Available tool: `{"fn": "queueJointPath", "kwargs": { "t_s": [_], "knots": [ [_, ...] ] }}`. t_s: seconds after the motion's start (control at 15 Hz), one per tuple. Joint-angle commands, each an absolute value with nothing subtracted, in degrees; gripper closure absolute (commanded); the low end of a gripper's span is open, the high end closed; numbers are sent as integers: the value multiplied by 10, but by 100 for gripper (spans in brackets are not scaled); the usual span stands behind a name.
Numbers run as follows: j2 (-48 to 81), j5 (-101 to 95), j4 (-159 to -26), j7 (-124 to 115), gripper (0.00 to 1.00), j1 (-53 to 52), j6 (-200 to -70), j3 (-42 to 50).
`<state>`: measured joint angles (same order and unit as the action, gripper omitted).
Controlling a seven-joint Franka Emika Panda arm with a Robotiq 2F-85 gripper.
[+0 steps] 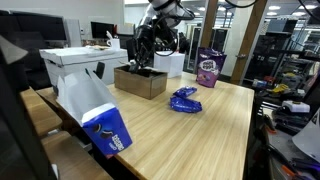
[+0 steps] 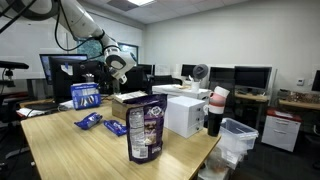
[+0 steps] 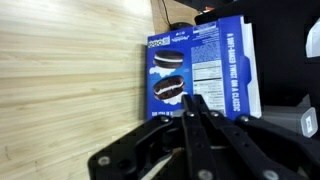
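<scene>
My gripper (image 3: 195, 108) is shut, its two fingers pressed together with nothing visible between them. In both exterior views it hangs near an open cardboard box (image 1: 140, 82) (image 2: 130, 100) on the wooden table, gripper (image 1: 142, 64) (image 2: 114, 84). The wrist view shows a blue Oreo pack (image 3: 200, 62) beyond the fingertips, next to bare wood. The same pack stands at the table's edge in both exterior views (image 1: 105, 128) (image 2: 85, 95). I cannot tell whether the fingers touch the box.
A blue snack packet (image 1: 184, 100) lies on the table (image 1: 190, 140) beside the box; two blue packets show in an exterior view (image 2: 88, 121) (image 2: 115, 128). A purple bag (image 1: 209, 68) (image 2: 146, 130) stands upright. A white box (image 2: 185, 115) and cup (image 2: 215, 108) stand nearby.
</scene>
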<state>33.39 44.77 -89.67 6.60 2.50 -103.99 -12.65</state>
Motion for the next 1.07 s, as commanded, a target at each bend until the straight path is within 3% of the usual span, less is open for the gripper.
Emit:
{"fn": "queueJointPath", "kwargs": {
  "t_s": [0.0,1.0],
  "knots": [
    [311,458,-929,59,94,8,-1045,-101],
    [329,291,-914,-200,94,-114,-1136,-53]
  ]
}}
